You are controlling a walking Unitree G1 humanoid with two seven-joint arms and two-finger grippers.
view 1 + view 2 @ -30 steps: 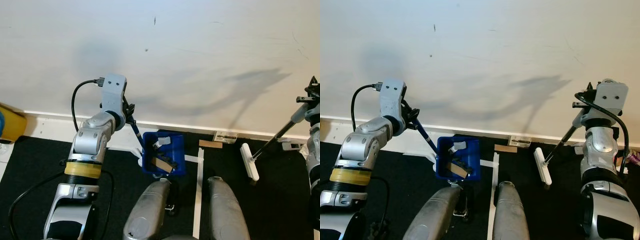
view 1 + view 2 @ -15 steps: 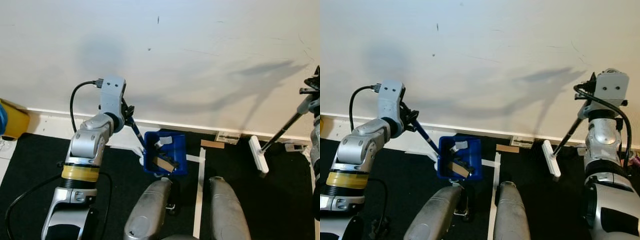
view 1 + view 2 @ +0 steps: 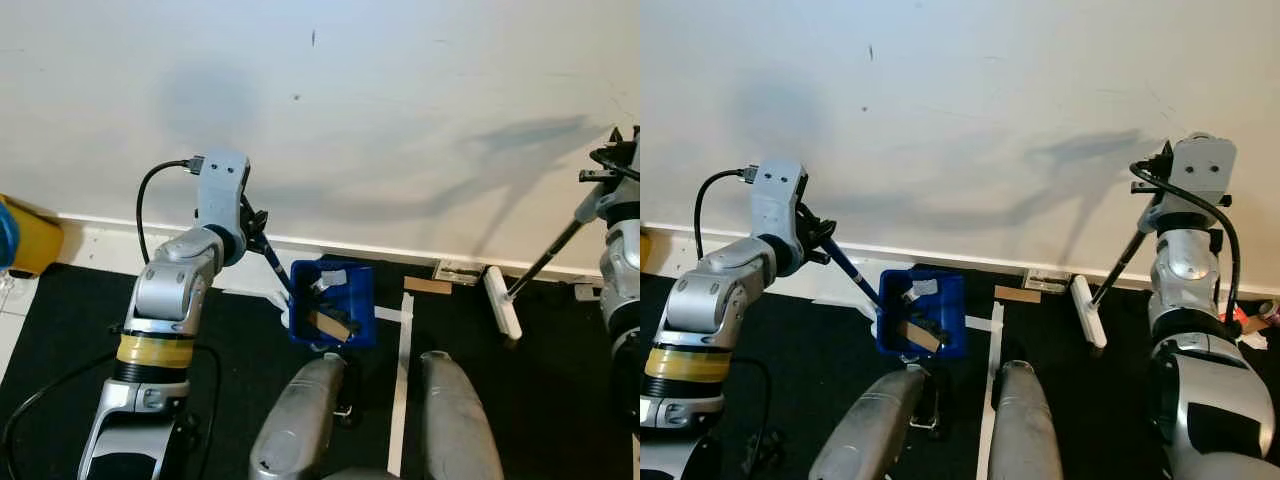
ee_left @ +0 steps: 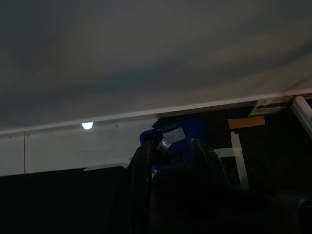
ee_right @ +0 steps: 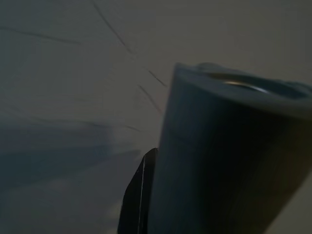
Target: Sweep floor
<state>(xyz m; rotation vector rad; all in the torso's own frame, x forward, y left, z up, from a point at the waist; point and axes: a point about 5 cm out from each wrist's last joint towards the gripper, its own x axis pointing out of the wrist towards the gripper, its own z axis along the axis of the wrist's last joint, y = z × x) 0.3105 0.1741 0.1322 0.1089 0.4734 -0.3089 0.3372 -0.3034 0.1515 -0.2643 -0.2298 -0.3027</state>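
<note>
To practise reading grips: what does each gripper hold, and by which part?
The left gripper holds the blue dustpan by the upper end of its handle. The right gripper holds the white broom by the top of its pole.

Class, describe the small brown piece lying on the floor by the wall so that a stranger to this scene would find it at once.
Follow the white baseboard along the foot of the wall to where a strip of white tape runs across the black floor. Just right of the tape's far end lies the brown cardboard piece. It is flat and tan, unlike the blue dustpan on its left and the white broom head on its right.
</note>
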